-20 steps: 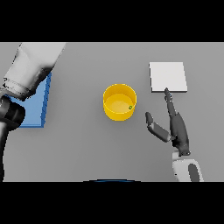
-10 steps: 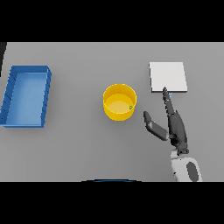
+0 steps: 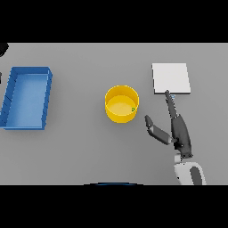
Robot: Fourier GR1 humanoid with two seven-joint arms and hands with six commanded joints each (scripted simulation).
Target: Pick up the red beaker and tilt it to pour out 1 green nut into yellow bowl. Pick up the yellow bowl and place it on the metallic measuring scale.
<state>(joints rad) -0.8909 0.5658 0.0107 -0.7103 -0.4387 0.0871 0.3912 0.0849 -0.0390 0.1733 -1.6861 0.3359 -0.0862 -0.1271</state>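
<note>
Blue tray (image 3: 26,99): far off to the left of the right hand, not needed.
Scale (image 3: 171,78): flat and pale, just past the fingertips.
Yellow bowl (image 3: 121,103): just left of the thumb, green nut (image 3: 133,109) inside by the near rim.
Right hand (image 3: 174,129): open, fingers straight, holding nothing.
Risk: a quick sideways grab could knock the bowl over and spill the nut.
</note>
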